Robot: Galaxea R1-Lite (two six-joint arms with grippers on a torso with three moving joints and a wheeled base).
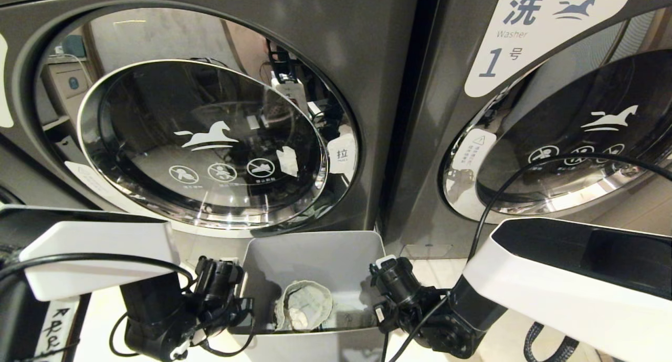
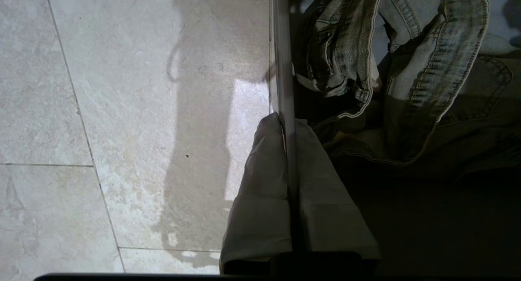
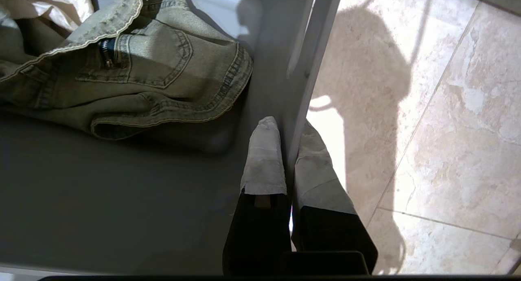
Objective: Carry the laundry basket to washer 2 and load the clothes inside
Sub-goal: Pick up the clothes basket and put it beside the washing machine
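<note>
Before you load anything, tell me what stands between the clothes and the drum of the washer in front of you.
The round glass door of the washer is shut, so the drum is closed off. The clothes lie in the laundry basket, which the left gripper and right gripper each clamp by a wall.

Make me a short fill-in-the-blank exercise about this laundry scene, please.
1. Each gripper, the left gripper and the right gripper, is shut on a ___ of the laundry basket.
2. The clothes lie ___ the basket.
3. The washer on the right bears the number ___.
4. The round door facing the basket is ___.

Missing words: wall; inside; 1; closed
</note>
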